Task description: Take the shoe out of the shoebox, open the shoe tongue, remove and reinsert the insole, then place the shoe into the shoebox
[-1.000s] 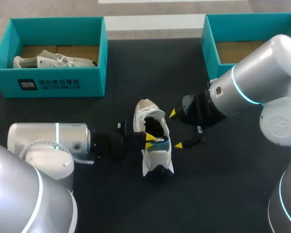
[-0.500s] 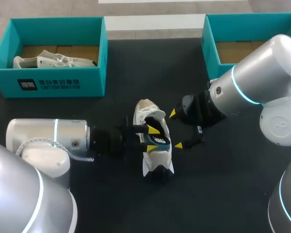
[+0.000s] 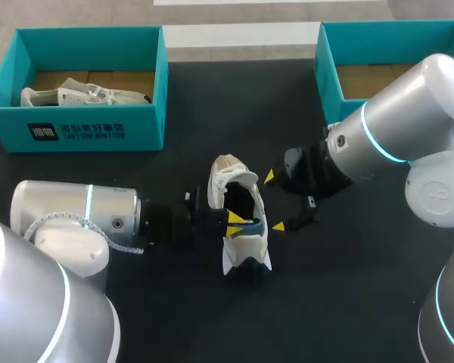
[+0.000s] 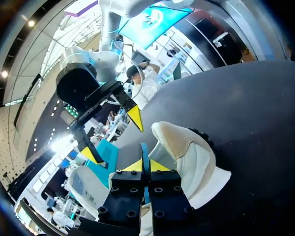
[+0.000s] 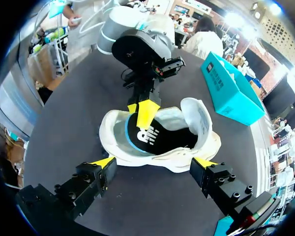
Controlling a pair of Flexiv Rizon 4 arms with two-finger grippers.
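Observation:
A white shoe (image 3: 240, 234) lies on the dark table between my two grippers, its opening facing up. Inside it sits a black insole (image 5: 148, 138) with a blue rim. My left gripper (image 3: 234, 220) comes in from the left and is shut on the insole's blue edge (image 4: 144, 153) at the side of the shoe's opening. The right gripper (image 3: 275, 201) stands open just right of the shoe, one yellow tip by the tongue and one by the heel end. In the right wrist view its fingers (image 5: 98, 172) straddle the shoe (image 5: 199, 123) without touching it.
A teal shoebox (image 3: 83, 128) at the back left holds a second white shoe (image 3: 83, 96). Another teal shoebox (image 3: 337, 87) stands at the back right, behind my right arm. Bare table lies in front of the shoe.
My left gripper opened, pushed a little further into the shoe's opening, then shut on the insole's edge and drew slightly back. The right arm and shoe stayed put.

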